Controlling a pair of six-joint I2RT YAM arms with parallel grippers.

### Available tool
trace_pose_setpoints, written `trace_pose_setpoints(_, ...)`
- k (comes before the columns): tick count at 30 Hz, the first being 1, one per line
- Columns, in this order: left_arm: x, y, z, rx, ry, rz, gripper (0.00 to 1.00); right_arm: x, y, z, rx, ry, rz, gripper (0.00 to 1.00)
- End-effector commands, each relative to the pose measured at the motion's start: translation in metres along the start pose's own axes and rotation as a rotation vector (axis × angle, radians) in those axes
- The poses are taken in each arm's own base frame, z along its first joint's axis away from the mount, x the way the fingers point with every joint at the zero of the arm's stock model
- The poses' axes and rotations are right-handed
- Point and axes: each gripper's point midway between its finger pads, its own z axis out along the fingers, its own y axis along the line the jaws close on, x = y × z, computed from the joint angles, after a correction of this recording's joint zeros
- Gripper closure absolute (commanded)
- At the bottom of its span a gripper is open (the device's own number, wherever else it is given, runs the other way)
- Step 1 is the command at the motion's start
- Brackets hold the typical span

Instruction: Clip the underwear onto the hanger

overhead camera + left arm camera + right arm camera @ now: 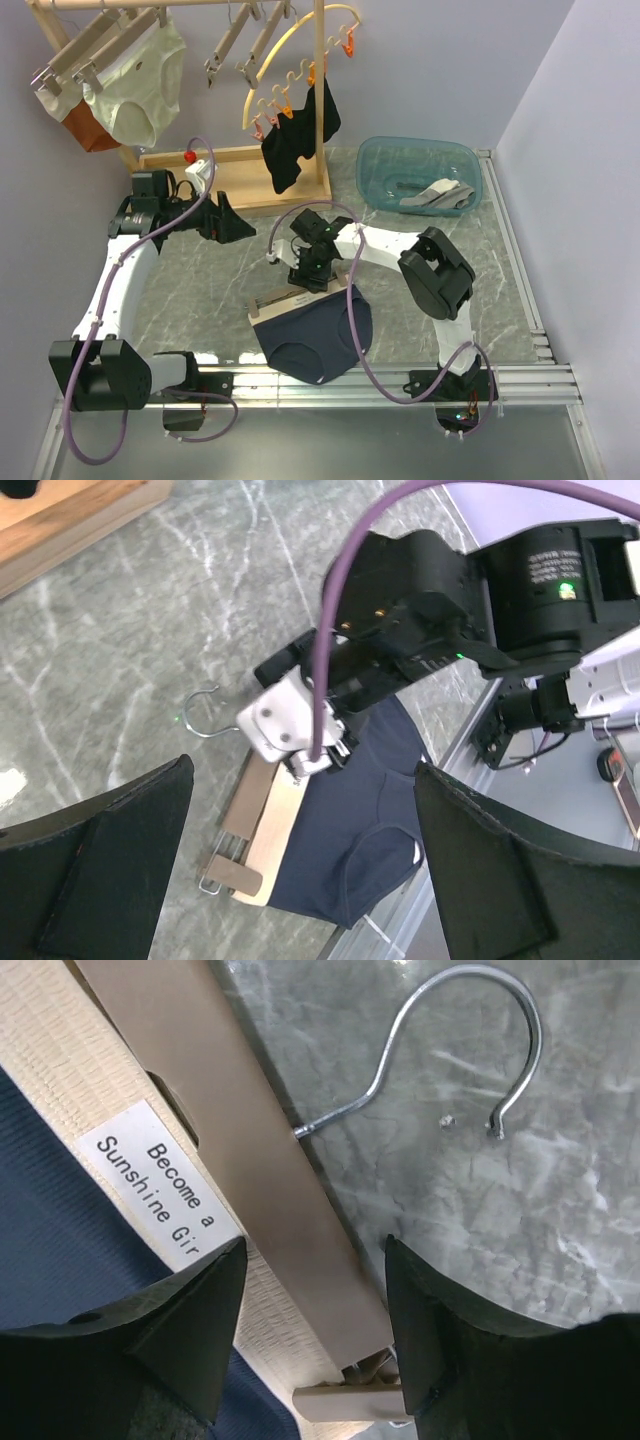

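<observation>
Left end effector (302, 768) spread; right end effector (314, 1247) spread

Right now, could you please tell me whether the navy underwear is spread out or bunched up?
Spread out: the underwear lies flat on the table, its waistband straight along the hanger.

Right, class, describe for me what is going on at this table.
The right gripper hangs open astride the wooden hanger, which lies on the table along the waistband of the navy underwear. Whether the clips bite the fabric cannot be told. The left gripper hovers open, apart, holding nothing.
</observation>
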Motion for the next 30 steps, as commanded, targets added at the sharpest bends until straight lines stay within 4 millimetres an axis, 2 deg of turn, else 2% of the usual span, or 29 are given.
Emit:
trace_pose_setpoints(1,0.0,0.001,-0.004,0.015,-0.013,-0.006,0.04,-0.009,-0.005,0.007,0.015,-0.003,-0.067,0.36)
trace_pose_setpoints(5,0.001,0.004,-0.005,0.018,-0.013,-0.021,0.04,0.0,0.008,0.017,-0.051,0.027,-0.091,0.44)
trace_pose_setpoints(10,0.0,0.013,-0.008,0.001,-0.017,-0.052,0.04,0.006,0.016,0.021,-0.131,0.078,-0.104,0.64)
trace_pose_setpoints(11,0.0,0.016,-0.009,-0.006,-0.021,-0.064,0.04,0.006,0.017,0.021,-0.132,0.084,-0.106,0.7)
trace_pose_setpoints(12,0.001,0.018,-0.01,-0.015,-0.024,-0.073,0.04,0.006,0.015,0.02,-0.127,0.084,-0.103,0.9)
trace_pose_setpoints(13,0.0,0.022,-0.012,-0.027,-0.035,-0.086,0.04,0.005,0.012,0.017,-0.105,0.079,-0.11,0.98)
trace_pose_setpoints(18,0.001,0.03,-0.016,-0.076,-0.053,-0.083,0.02,-0.018,0.001,-0.009,-0.006,-0.015,-0.149,1.0)
trace_pose_setpoints(21,0.004,0.034,-0.017,-0.098,-0.042,-0.06,0.02,-0.046,-0.005,-0.044,0.077,-0.117,-0.185,1.0)
trace_pose_setpoints(23,0.008,0.04,-0.018,-0.121,-0.022,-0.032,0.03,-0.056,-0.008,-0.057,0.125,-0.152,-0.213,1.0)
trace_pose_setpoints(24,0.009,0.043,-0.018,-0.137,-0.018,-0.024,0.04,-0.063,-0.009,-0.07,0.158,-0.178,-0.23,1.0)
trace_pose_setpoints(27,0.013,0.051,-0.019,-0.17,0.006,0.009,0.06,-0.073,-0.011,-0.09,0.23,-0.217,-0.275,1.0)
trace_pose_setpoints(29,0.015,0.049,-0.02,-0.157,0.02,0.022,0.06,-0.076,-0.011,-0.096,0.265,-0.223,-0.309,1.0)
trace_pose_setpoints(30,0.017,0.048,-0.02,-0.144,0.031,0.057,0.05,-0.078,-0.012,-0.105,0.301,-0.232,-0.322,1.0)
